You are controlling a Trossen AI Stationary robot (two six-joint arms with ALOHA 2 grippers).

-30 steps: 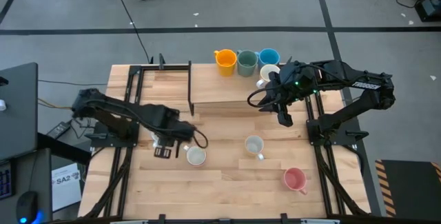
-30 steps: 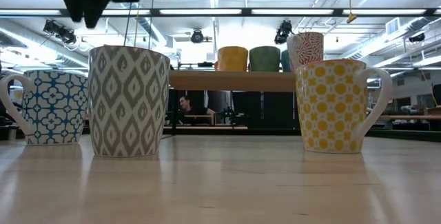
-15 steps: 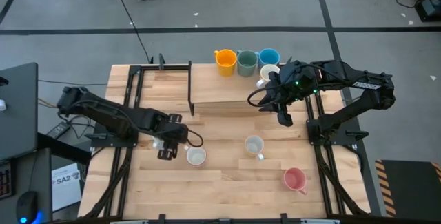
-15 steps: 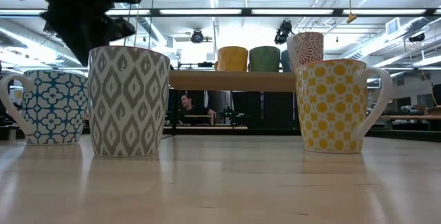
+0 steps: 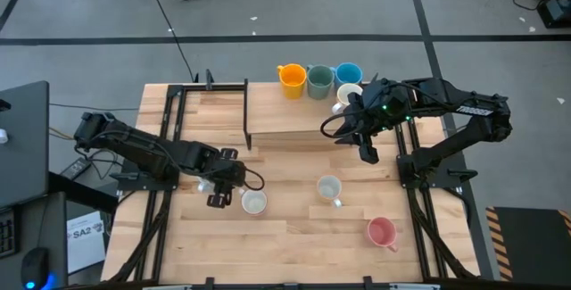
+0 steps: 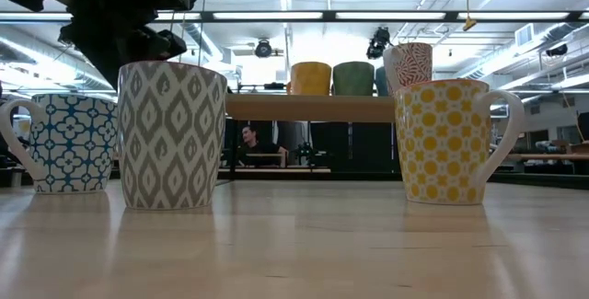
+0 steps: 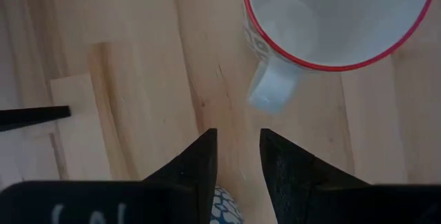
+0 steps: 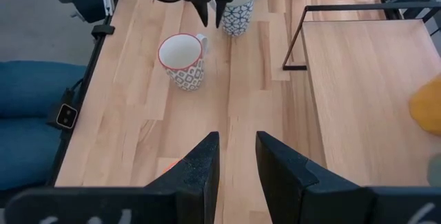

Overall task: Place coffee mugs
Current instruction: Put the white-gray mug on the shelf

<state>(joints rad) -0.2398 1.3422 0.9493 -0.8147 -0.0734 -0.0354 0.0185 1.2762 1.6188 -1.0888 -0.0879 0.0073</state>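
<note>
My left gripper [image 5: 218,199] hangs open by a narrow gap, pointing down, between a blue-patterned mug [image 8: 237,18] and a grey-patterned, red-rimmed mug [image 5: 254,203]. The grey mug's handle [image 7: 271,90] lies just ahead of the fingers. Both mugs stand upright on their bases, and the gripper touches neither. A yellow-patterned mug [image 5: 329,188] and a pink mug [image 5: 382,231] stand farther right. The orange [image 5: 292,78], green [image 5: 319,80], blue [image 5: 348,73] and red-patterned white [image 5: 349,94] mugs stand on the raised shelf. My right gripper [image 5: 367,153] waits beside the shelf, narrowly open and holding nothing.
The raised wooden shelf [image 5: 285,116] with its black frame [image 5: 245,111] takes up the table's far middle. Bare wood lies along the near edge [image 5: 294,254]. In the low view a person [image 6: 247,138] sits in the room beyond the table.
My left gripper has come down to about the height of the mug rims and shifted slightly right, toward the grey-patterned mug. No mug has moved.
</note>
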